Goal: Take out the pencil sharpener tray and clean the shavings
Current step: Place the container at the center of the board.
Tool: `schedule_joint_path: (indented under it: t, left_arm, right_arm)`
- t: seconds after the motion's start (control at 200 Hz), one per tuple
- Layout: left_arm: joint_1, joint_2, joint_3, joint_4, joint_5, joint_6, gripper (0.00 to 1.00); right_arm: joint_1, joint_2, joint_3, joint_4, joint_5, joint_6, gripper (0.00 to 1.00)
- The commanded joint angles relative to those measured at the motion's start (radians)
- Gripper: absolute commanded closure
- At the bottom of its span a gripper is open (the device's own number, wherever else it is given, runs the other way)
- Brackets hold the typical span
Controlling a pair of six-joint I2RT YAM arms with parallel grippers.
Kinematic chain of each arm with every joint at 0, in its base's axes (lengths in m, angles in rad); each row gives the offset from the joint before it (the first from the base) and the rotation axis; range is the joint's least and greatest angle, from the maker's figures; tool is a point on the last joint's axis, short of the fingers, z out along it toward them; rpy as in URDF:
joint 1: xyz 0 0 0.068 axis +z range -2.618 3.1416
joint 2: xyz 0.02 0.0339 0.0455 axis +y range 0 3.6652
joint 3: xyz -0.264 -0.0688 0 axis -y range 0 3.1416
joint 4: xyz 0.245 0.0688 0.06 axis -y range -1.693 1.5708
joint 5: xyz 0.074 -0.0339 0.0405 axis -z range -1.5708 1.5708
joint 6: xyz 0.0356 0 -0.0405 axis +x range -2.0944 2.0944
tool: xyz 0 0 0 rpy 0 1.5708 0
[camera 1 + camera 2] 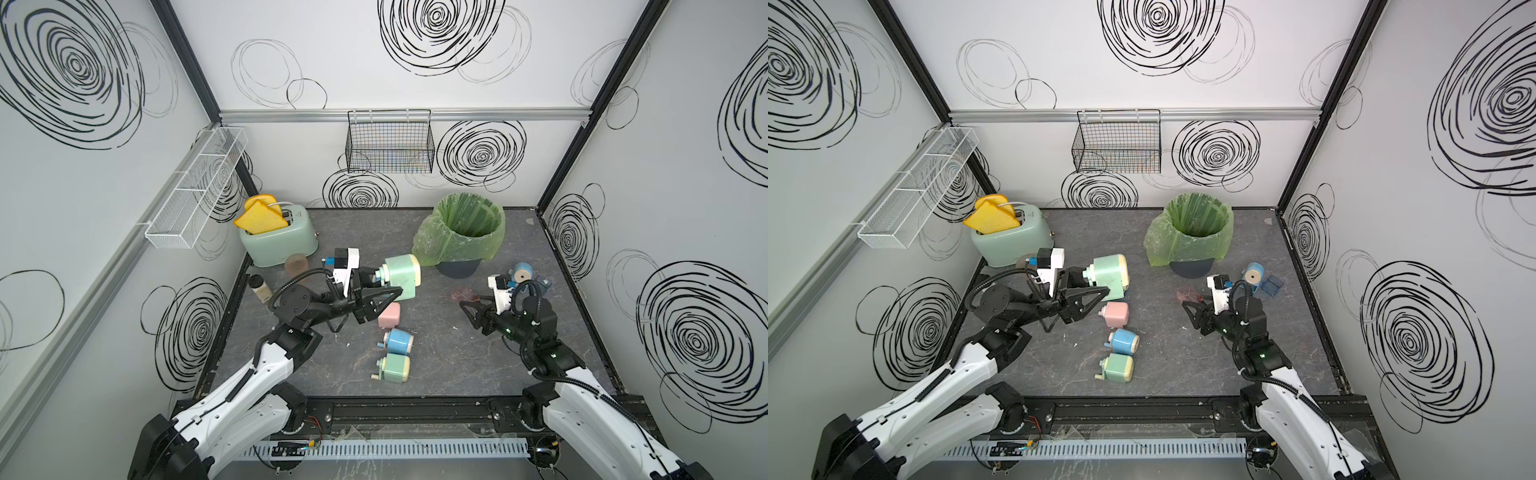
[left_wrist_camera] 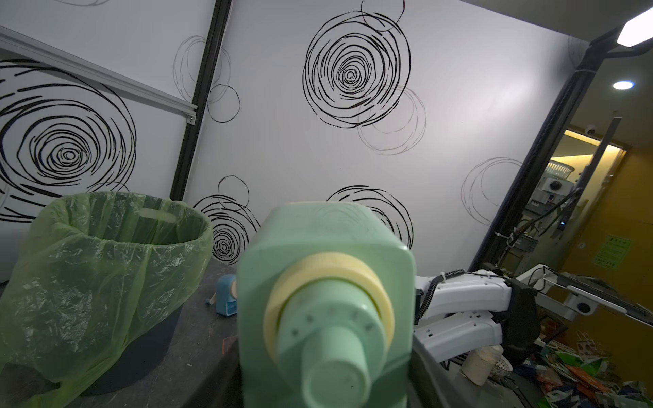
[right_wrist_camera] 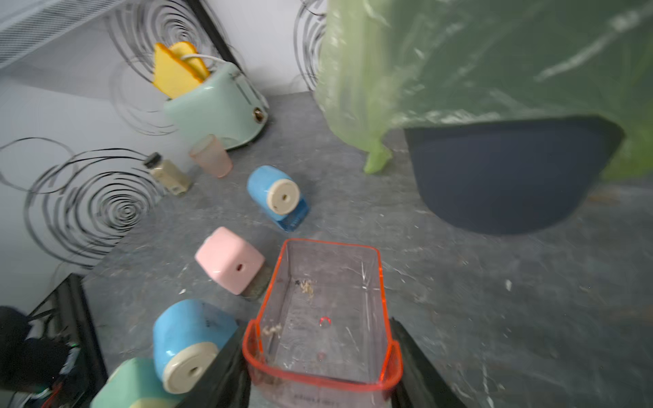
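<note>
- Nearest you, in the right wrist view, is the tray (image 3: pixel 342 311). It is a shallow box of clear hard plastic with an orange-red rim and rounded corners, and the right claw (image 3: pixel 318 330) grips it at its near end.
- The shavings (image 3: pixel 307 287) are 2 small pale tufts on its floor. The tray hangs over the table (image 1: pixel 436 353), near the bin (image 1: pixel 459 266) but short of its mouth.
- Tip it here and the flecks land on the table, which already shows scattered specks.
- Dry, light curls may cling to the scuffed plastic, so 1 tilt could leave some behind.
- The bin's thin, crinkled green bag (image 3: pixel 494 53) sags outward. Your claw could snag it and drag the bin.
- Slick walls give the claw little bite, so a bump on the bin could twist the tray loose.
- The left claw (image 1: pixel 386 286) grips the sharpener (image 2: pixel 325 282), a smooth, rounded mint block with a cream ring, seemingly clear of the table. It could slip and fall onto the 3 small sharpeners (image 1: pixel 398 340) nearby.
</note>
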Motion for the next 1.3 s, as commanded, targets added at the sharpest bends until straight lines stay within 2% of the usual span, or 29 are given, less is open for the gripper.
schedule_joint_path:
  t: [0.0, 0.06, 0.155, 0.32, 0.43, 0.685, 0.78, 0.955, 1.141, 1.296]
  left_arm:
    - [-0.024, -0.004, -0.009, 0.028, -0.081, 0.027, 0.58]
    - [-0.040, 0.005, -0.014, 0.027, -0.100, 0.031, 0.59]
    - [-0.077, 0.021, -0.027, 0.026, -0.130, 0.046, 0.59]
    - [-0.156, 0.050, -0.050, 0.029, -0.181, 0.069, 0.59]
    - [-0.192, 0.059, -0.060, 0.039, -0.199, 0.079, 0.59]
    - [-0.201, 0.067, -0.060, 0.029, -0.201, 0.094, 0.59]
    - [-0.200, 0.072, -0.060, 0.031, -0.198, 0.097, 0.59]
    - [-0.196, 0.087, -0.065, 0.057, -0.191, 0.086, 0.59]
    - [-0.193, 0.060, -0.064, 0.029, -0.199, 0.095, 0.59]
    - [-0.191, 0.036, -0.070, 0.008, -0.210, 0.103, 0.59]
  right_arm:
    - [0.006, 0.056, -0.014, 0.001, 0.246, 0.065, 0.63]
    - [0.006, 0.109, -0.022, 0.014, 0.314, 0.087, 0.62]
    - [0.001, 0.222, -0.031, 0.058, 0.351, 0.111, 0.61]
    - [-0.002, 0.428, 0.068, 0.023, 0.437, 0.135, 0.62]
    - [-0.016, 0.513, 0.107, 0.028, 0.461, 0.128, 0.62]
    - [-0.035, 0.556, 0.156, -0.072, 0.464, 0.158, 0.61]
    - [-0.030, 0.571, 0.169, -0.118, 0.437, 0.164, 0.56]
    - [-0.043, 0.605, 0.167, -0.115, 0.471, 0.194, 0.45]
    - [-0.059, 0.703, 0.202, -0.094, 0.454, 0.180, 0.40]
    - [-0.068, 0.750, 0.226, -0.087, 0.422, 0.156, 0.33]
